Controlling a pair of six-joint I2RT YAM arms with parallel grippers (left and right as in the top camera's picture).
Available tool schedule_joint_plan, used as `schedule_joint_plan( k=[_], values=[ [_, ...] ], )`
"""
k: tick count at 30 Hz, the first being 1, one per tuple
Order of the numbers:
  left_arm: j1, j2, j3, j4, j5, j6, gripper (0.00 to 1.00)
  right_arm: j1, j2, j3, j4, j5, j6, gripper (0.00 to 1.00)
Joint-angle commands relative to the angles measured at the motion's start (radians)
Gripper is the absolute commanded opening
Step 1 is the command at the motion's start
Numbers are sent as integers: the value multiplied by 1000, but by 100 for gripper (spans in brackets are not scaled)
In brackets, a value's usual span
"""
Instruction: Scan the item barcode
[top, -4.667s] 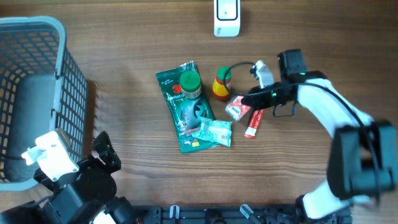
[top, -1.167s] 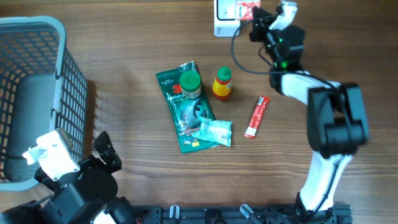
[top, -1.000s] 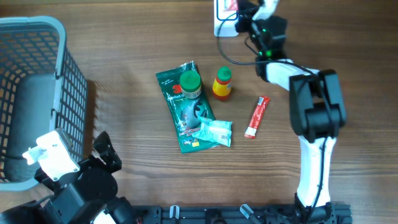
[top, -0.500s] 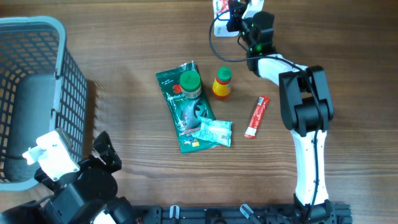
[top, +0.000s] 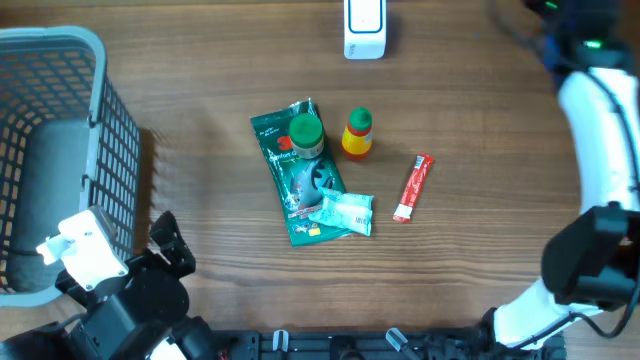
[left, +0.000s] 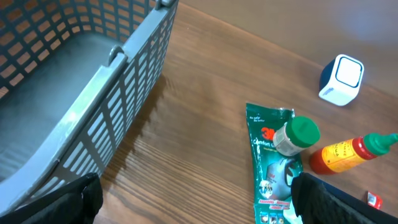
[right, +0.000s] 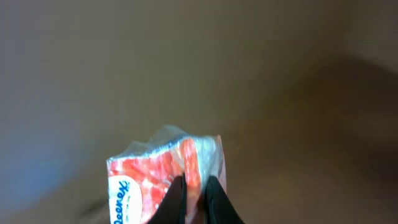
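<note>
the right gripper (right: 196, 200) has its two dark fingers (right: 176, 200) pinched tight on the lower edge of a red-and-white kleenex tissue pack (right: 155, 177), which stands up from the jaws against a blurred brown background. in the overhead view that arm's white forearm (top: 600, 120) reaches to the far right corner of the table (top: 480, 280), well apart from the white scanner (top: 364, 25) at the far edge; the pack cannot be made out there. the left gripper (left: 196, 186) is spread wide with nothing between its fingers (left: 74, 202), beside the grey basket (left: 124, 68). mid-table lie a green pouch (top: 298, 190) with a green-capped jar (top: 305, 132) on it, a yellow bottle (top: 356, 135) and a red sachet (top: 413, 186).
</note>
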Motion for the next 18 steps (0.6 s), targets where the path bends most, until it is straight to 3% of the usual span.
schedule_joint_plan(
  k=[1,7,14,17,18],
  values=[
    [4,3,-2,-2,-6,-17,100,-191,39,-25,-105,109,179,4],
    [4,3,-2,-2,-6,-17,100,-457,144,-66,-131,109,176,4],
    [4,3,-2,-2,-6,-17,100,-624,364,-66,-185,109,177,5],
    [4,3,-2,-2,-6,-17,100,-673,372,-64,-193,104,175,33],
    [4,3,-2,-2,-6,-17,100,-684,363,-63,-193,87,172,49]
  ],
)
